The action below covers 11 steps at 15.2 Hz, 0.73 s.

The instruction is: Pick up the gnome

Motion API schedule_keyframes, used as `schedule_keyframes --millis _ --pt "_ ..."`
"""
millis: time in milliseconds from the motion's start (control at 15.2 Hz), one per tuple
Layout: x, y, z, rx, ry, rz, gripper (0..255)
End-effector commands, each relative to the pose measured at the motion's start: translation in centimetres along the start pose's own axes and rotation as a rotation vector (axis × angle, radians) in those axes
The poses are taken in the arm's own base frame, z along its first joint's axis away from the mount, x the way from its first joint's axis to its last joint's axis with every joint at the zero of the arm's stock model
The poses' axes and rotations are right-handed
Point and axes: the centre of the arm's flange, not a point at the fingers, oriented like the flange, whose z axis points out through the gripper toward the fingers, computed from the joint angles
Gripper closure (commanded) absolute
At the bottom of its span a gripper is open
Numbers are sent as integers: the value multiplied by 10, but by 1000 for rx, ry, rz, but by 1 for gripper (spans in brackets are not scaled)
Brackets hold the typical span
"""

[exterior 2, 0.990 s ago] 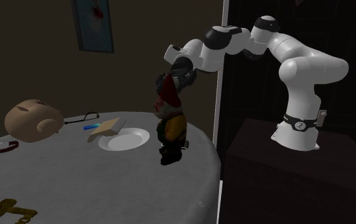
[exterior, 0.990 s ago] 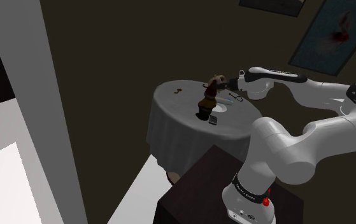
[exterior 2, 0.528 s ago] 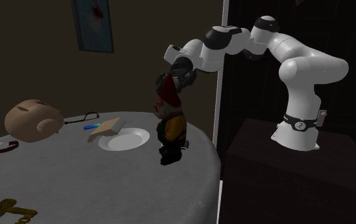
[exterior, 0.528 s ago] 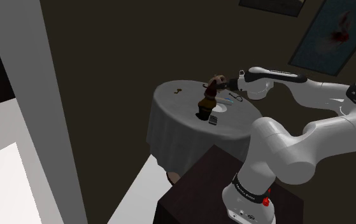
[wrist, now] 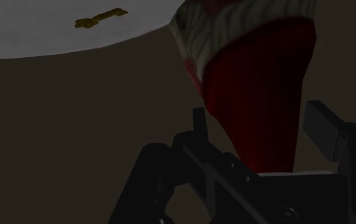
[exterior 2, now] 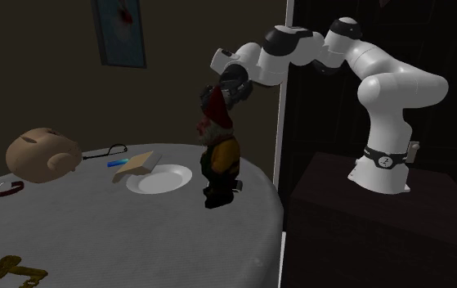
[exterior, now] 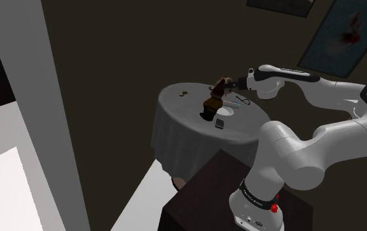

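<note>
You've started lifting the gnome (exterior 2: 218, 155).
Your gripper (wrist: 259, 130) pinches its red hat; it has just risen slightly near the table (exterior 2: 136, 237) edge.

No legible text, brand or number appears; faint pale marks on the dark band (exterior: 257, 195) low on the white arm (exterior: 320, 147) stay unreadable.

A white plate (exterior 2: 159, 179) lies on the grey-clothed round table (exterior 2: 136, 237), below and to one side of the gripper (exterior 2: 225, 98), with a tan wedge (exterior 2: 139, 162) and a small blue thing (exterior 2: 120, 163) at its rim. Farther from the gripper rest a tan rounded slotted thing (exterior 2: 43, 151), a dark ring (exterior 2: 7, 188) and, farthest, a golden key (exterior 2: 10, 270).
</note>
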Motion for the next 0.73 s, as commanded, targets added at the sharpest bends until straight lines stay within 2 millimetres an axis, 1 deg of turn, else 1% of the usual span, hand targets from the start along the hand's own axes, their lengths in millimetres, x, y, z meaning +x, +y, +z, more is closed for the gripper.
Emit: schedule_keyframes --millis 0,528,660 --pt "10 -2 -5 -1 1 -1 255" --pt "48 -7 -24 -1 1 -1 255" --pt "48 -7 -24 -1 1 -1 255"
